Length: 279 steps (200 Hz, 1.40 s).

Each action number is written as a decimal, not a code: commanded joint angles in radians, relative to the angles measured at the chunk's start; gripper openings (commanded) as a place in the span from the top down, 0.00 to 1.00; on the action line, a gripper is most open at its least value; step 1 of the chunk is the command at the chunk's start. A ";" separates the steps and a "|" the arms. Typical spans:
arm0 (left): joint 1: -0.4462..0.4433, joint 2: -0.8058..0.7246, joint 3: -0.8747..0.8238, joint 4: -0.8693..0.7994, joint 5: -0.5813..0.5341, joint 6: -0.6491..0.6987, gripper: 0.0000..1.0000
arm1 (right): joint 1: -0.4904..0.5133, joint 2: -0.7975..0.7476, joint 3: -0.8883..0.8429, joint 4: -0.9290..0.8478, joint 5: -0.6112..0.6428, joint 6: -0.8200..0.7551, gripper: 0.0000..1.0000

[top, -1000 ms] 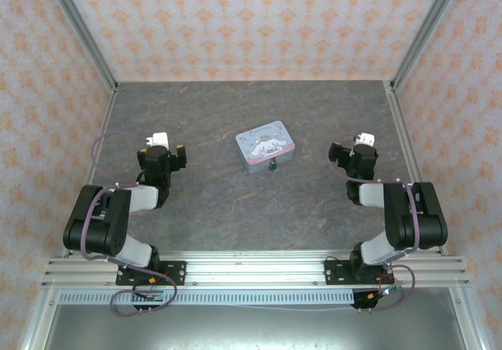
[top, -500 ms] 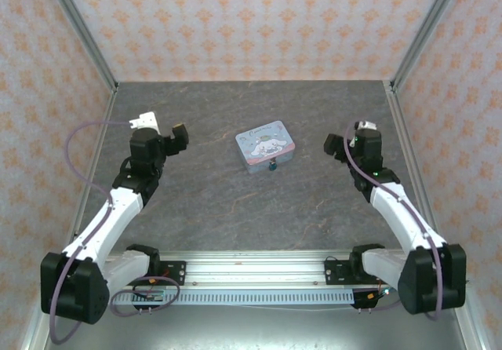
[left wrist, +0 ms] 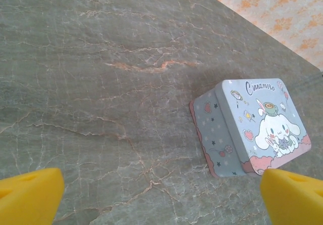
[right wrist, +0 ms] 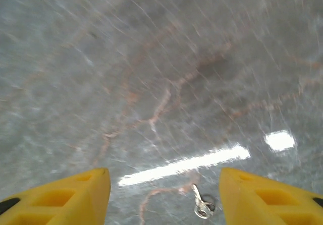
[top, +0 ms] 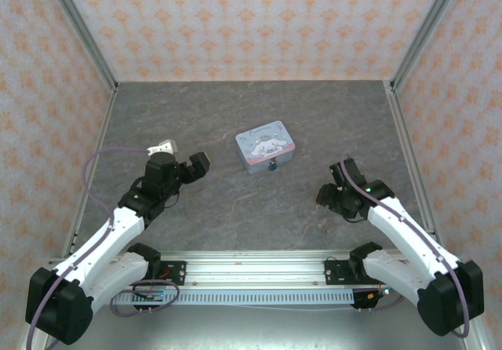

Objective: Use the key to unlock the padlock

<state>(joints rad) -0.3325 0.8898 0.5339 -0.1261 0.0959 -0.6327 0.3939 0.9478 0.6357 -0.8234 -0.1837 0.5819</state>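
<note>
Left gripper [left wrist: 161,200] and right gripper [right wrist: 164,194] have risen above the veined grey table [top: 259,114], the left spread wide, the right closing.

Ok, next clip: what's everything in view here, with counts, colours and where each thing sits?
tin: one, pale blue with a cartoon print, mid-table
padlock: one, tiny and dark, at the tin's near edge
key: one, small and silvery, flat on the table between the right hand's fingers
table: one, grey marbled, under everything
walls: three, peach patterned, at the far edge and both sides
rail: one, silver aluminium, near edge, carrying both arm bases
left hand: one, yellow fingers, open, facing the tin from its left
right hand: one, yellow fingers, closing, over the key
</note>
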 commanded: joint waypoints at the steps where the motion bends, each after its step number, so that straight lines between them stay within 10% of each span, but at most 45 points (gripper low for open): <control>1: -0.005 -0.016 0.025 -0.038 0.013 -0.007 0.00 | 0.031 0.023 -0.062 -0.045 0.014 0.099 0.43; 279: -0.005 0.063 0.058 -0.045 0.018 0.007 0.00 | 0.162 0.248 -0.092 -0.039 -0.073 0.206 0.64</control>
<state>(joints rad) -0.3340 0.9516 0.5621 -0.1467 0.1238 -0.6315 0.5491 1.1679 0.5304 -0.8375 -0.2527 0.7746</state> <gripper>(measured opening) 0.994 0.373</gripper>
